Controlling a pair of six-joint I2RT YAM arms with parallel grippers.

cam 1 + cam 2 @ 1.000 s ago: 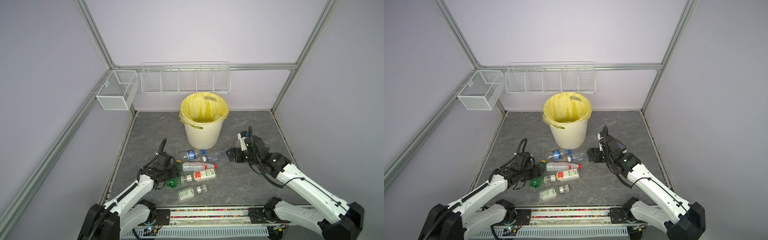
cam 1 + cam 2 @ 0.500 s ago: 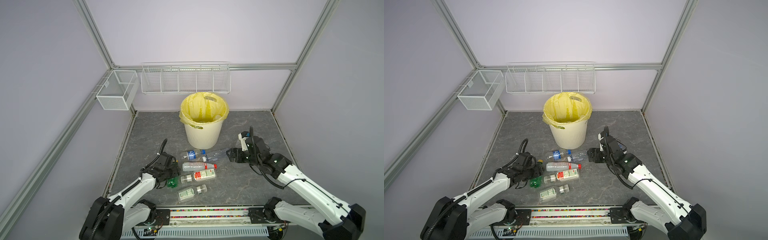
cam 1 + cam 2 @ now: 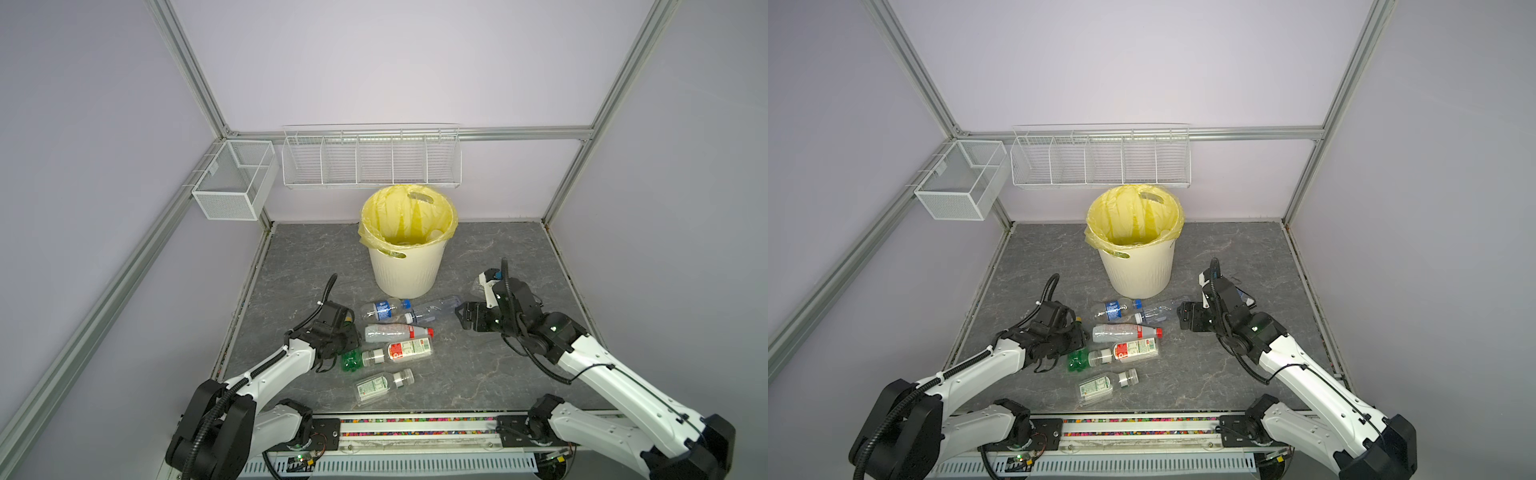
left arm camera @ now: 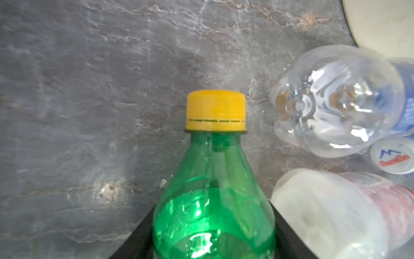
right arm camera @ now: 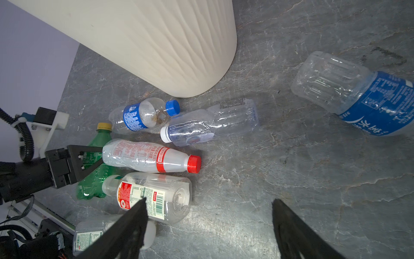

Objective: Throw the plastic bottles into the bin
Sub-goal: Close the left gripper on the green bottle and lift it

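A green bottle [image 4: 212, 190] with a yellow cap lies on the floor at the left of the pile [image 3: 351, 359]. My left gripper [image 3: 348, 332] is closing on its body, a black finger against each side. Beside it lie a red-capped bottle [image 3: 395, 332], a blue-capped one [image 3: 384, 309], a clear white-capped one [image 3: 434, 309], a red-labelled one [image 3: 403, 351] and a green-labelled one [image 3: 380, 384]. My right gripper [image 5: 208, 200] hangs open over bare floor just right of the pile [image 3: 463, 318]. The bin [image 3: 405, 270] stands behind the pile, lined in yellow.
A blue-labelled bottle [image 5: 358, 96] lies apart on the floor, behind my right wrist. Two white wire baskets [image 3: 235, 183] [image 3: 370, 158] hang on the back and left frames. The arms' base rail [image 3: 415, 424] runs along the front edge.
The left gripper's jaws have narrowed onto the green bottle. The right arm has barely moved and its jaws stay wide.
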